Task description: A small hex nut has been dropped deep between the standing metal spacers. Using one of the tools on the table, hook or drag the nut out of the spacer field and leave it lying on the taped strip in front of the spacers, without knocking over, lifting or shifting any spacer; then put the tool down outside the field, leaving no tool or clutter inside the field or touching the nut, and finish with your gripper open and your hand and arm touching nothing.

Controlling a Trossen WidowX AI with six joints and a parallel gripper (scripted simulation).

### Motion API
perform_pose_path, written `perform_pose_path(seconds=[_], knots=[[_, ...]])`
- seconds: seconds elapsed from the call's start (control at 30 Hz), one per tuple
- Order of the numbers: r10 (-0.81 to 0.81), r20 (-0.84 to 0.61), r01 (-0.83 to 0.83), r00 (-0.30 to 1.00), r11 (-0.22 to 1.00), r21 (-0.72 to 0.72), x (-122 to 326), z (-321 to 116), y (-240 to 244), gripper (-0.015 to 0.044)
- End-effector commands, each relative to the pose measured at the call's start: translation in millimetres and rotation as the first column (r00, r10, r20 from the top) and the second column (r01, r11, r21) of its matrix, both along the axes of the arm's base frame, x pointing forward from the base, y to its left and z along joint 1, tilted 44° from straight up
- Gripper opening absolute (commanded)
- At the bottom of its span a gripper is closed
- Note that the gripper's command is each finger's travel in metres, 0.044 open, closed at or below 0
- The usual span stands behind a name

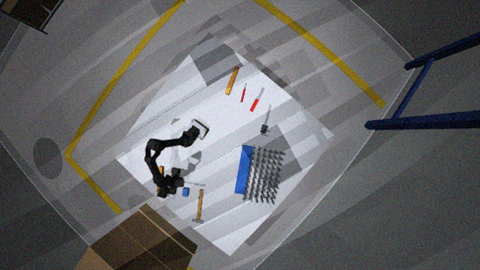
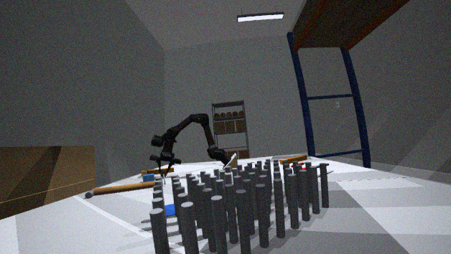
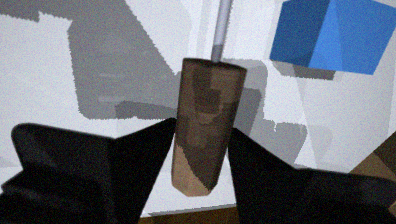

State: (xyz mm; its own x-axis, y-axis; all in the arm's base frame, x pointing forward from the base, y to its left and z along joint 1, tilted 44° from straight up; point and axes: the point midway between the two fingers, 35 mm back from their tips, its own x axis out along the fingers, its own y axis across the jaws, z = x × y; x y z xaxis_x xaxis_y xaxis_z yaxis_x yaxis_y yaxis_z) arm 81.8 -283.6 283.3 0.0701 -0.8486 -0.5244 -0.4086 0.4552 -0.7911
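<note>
The end effector [image 1: 184, 182] [image 2: 164, 175] [image 3: 202, 128] is grasping the brown handle [image 3: 207, 125] of a thin-rod tool; the nut I cannot make out. If the long rod enters the spacers [image 1: 265, 175] [image 2: 244, 212] at a slant, it could tip one

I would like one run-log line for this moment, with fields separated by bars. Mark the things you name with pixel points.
gripper [image 1: 183, 182] [image 2: 164, 175] [image 3: 202, 128]: shut on brown-handled tool [image 1: 194, 184] [image 3: 207, 125] | blue block [image 1: 185, 192] [image 2: 148, 177] [image 3: 332, 37]: beside tool, ungripped

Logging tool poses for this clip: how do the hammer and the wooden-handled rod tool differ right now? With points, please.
The hammer [image 1: 200, 205] [image 2: 123, 188] lies on the table; the rod tool [image 1: 194, 183] [image 3: 210, 125] is held between the fingers. The hammer ends in a crosswise head; the rod tool has a thin grey shaft. Both have brownish handles.
</note>
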Motion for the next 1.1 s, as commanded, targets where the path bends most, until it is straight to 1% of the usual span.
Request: perform_pose_path(seconds=[0.0, 1.07], knots=[[0.005, -0.001, -0.005, 1.0, 1.0, 0.003, 0.5, -7.3, -4.7, 0.0], [0.013, 0.037, -0.011, 0.999, 0.998, -0.059, -0.3, -12.7, -9.6, 0.0]])
